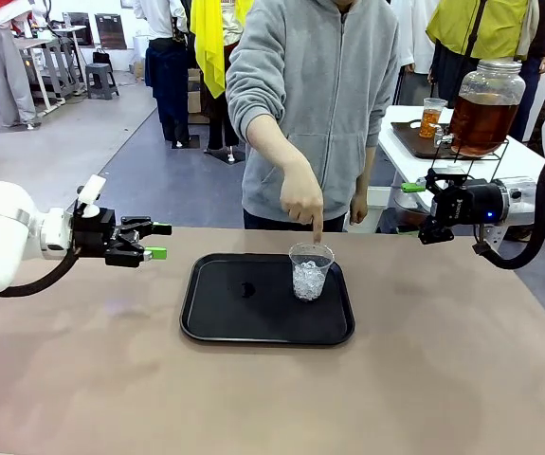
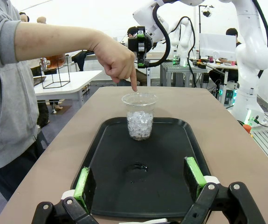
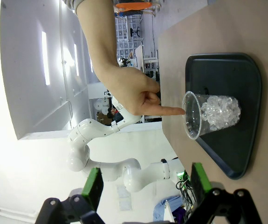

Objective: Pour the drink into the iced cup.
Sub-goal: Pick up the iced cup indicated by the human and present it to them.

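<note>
**Both my pincers are wide and hold nothing**

My left pincer (image 1: 158,241) hangs over the left side of the brown table (image 1: 443,379), just left of the black tray (image 1: 234,318). Its green pads (image 2: 82,183) stand wide apart with nothing between them. My right pincer (image 1: 420,209) hangs over the right side of the table. It is wide too and holds nothing.

The iced cup (image 1: 310,271) stands upright on the far right part of the tray. It is clear and has ice at the bottom. The person's hand (image 1: 302,197) points one finger down at the cup's far rim. I cannot tell if the finger touches it. A small wet spot (image 2: 138,167) sits on the tray, left of the cup.

The drink (image 1: 481,123) is brown. It is in a big glass jar (image 1: 488,78) on a white table at the far right, behind my right pincer and well apart from the cup.
</note>
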### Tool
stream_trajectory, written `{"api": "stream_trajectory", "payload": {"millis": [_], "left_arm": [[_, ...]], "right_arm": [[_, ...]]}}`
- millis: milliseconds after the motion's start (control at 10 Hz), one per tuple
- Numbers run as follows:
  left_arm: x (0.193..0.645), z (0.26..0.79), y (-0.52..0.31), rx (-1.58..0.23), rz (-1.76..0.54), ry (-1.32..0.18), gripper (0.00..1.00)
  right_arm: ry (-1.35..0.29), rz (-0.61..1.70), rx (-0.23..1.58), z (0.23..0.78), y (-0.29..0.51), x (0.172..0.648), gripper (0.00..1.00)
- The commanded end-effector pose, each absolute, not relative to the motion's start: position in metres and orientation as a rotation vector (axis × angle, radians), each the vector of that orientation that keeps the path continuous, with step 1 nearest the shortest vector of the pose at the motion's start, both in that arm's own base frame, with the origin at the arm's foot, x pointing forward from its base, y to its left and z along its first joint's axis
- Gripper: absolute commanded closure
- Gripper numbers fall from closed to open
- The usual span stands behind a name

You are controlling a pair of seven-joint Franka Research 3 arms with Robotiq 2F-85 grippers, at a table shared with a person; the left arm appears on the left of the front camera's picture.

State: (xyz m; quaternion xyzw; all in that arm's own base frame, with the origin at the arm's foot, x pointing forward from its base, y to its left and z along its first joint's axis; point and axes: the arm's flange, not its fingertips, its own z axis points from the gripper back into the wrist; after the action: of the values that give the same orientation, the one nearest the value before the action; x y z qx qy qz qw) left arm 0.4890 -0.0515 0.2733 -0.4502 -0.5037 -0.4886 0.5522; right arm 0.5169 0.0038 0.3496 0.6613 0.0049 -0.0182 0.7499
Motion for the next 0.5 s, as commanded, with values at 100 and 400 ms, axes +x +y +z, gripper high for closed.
{"api": "stream_trajectory", "payload": {"millis": [100, 400], "left_arm": [[0.4897, 0.2751, -0.0523, -1.065, -1.155, -1.189, 0.0], [0.4897, 0.2751, -0.0523, -1.065, -1.155, -1.189, 0.0]], "right_arm": [[0.005, -0.042, 1.44, 0.3507, 0.0037, 0.5174, 0.0], [0.005, -0.042, 1.44, 0.3507, 0.0037, 0.5174, 0.0]]}}
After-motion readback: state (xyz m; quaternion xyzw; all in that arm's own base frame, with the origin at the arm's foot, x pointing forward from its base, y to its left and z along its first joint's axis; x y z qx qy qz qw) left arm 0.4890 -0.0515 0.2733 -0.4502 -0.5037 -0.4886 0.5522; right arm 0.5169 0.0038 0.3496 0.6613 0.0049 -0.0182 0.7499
